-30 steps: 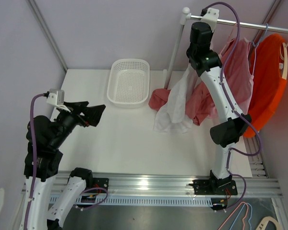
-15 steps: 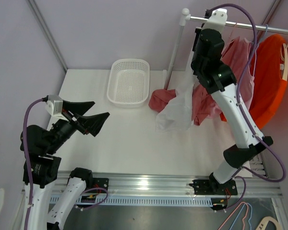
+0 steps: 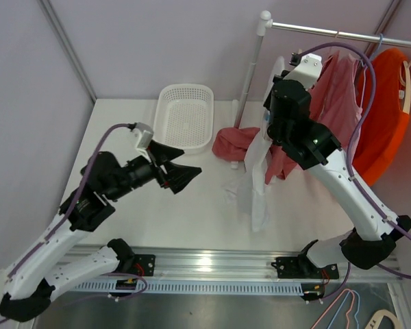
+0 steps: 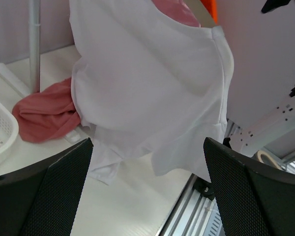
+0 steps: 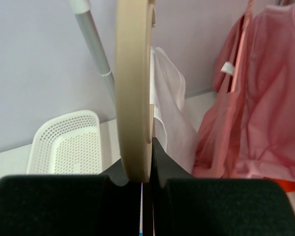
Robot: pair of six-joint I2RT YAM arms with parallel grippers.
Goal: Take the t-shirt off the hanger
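Two arms moved: right gripper [image 5: 143,169], clamped on hanger [image 5: 133,88], drew white t-shirt [image 3: 259,185] nearer, away from rail [image 3: 342,31]; left gripper [image 3: 175,168], jaws wide apart, swung right toward it. T-shirt still on hanger.

Bright, even light fills the room, and shadows on the desk [image 3: 192,219] are faint. Glare streaks the metal rail [image 3: 212,260]. The hanger [image 5: 133,88] close-up looks soft.

The white table [image 3: 185,219] carries a white mesh basket [image 3: 183,118] at its far edge. Just right of it, a pink cloth [image 3: 231,142] lies heaped by the rack pole [image 3: 248,79]. The t-shirt [image 3: 258,188] hem hangs near the tabletop; whether it touches is unclear.
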